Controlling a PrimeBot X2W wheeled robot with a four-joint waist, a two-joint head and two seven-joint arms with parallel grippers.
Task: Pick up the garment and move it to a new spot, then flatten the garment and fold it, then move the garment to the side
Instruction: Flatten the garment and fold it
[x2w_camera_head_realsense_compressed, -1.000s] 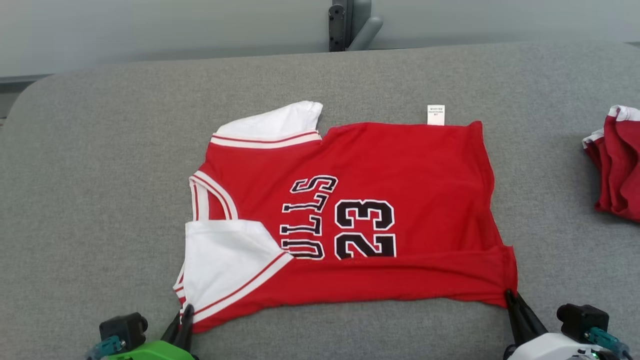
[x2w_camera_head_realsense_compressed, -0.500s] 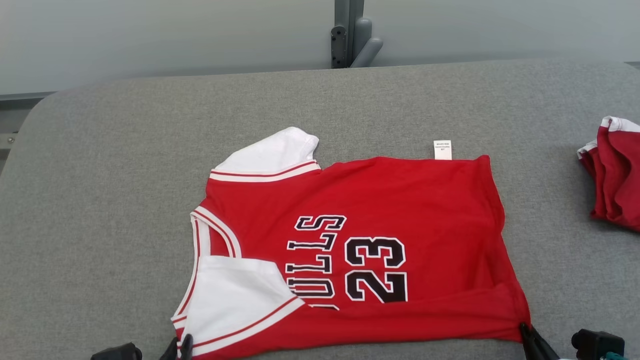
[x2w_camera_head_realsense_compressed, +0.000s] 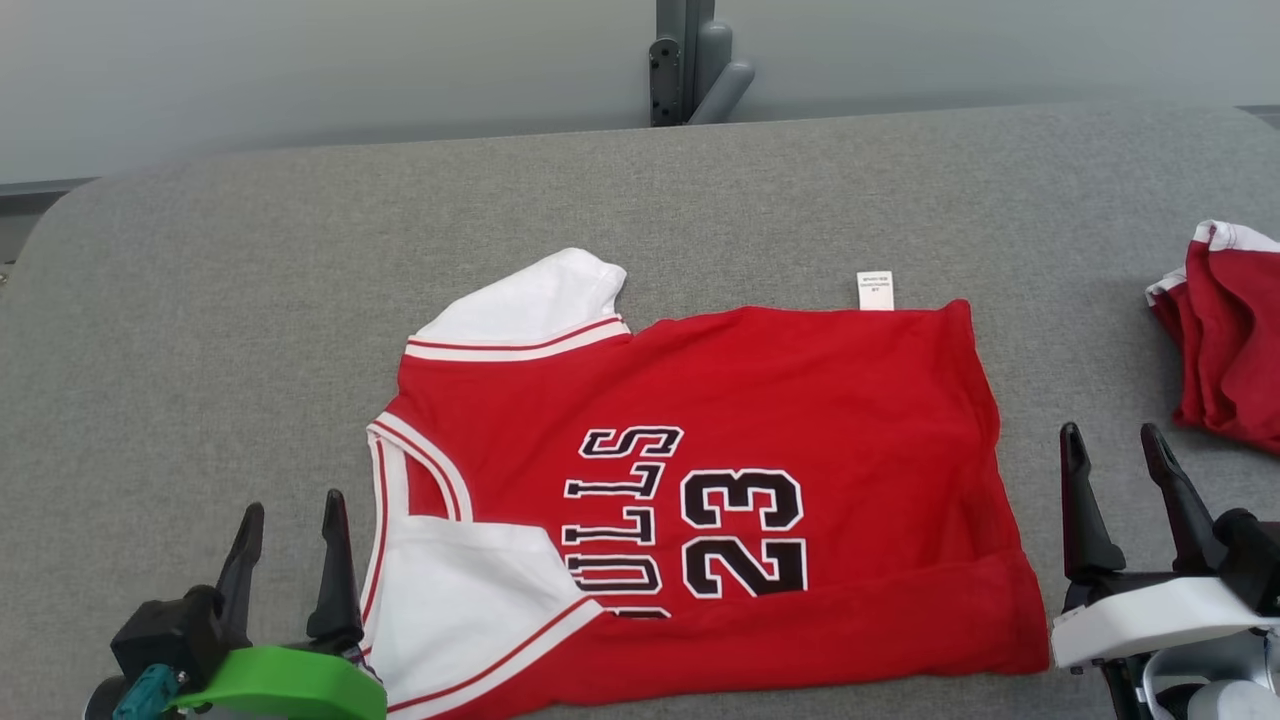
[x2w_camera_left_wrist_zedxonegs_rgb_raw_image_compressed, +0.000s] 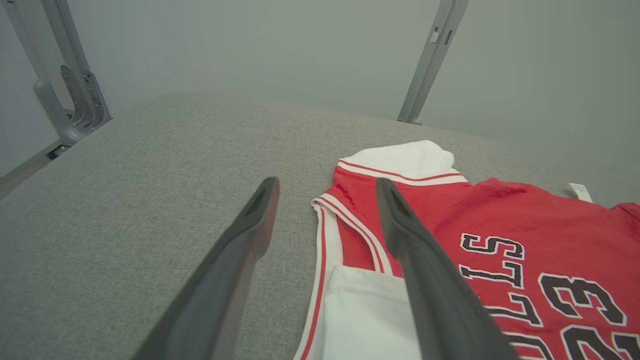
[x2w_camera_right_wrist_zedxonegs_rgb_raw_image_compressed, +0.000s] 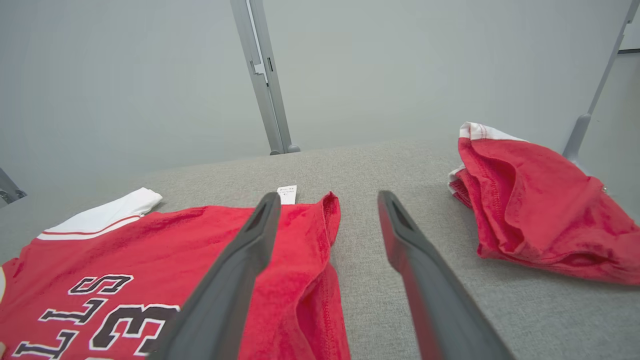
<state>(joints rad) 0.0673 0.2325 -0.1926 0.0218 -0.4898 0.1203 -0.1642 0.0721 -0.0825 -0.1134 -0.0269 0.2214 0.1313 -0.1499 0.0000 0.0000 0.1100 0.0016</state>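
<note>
Grey padded table under a pale wall; head view first. Red jersey lies flat mid-table, neck toward the robot's left, care label poking out at the far edge. Its near long edge is turned up as a narrow band across the foot of the lettering. Change since a second ago: both claws were pinched on the near corners of that band. Now left gripper and right gripper stand spread and empty, the left just beside the near white sleeve, the right just off the hem corner. Both appear clear of the cloth. Second red garment sits apart at the right edge. Left wrist view: fingers splayed, nothing between them, collar and sleeve beyond. Right wrist view: likewise released, bare table in the gap, hem on one side, spare garment on the other. Reading: first fold is laid and let go; further folding and the move aside are not yet done.
</note>
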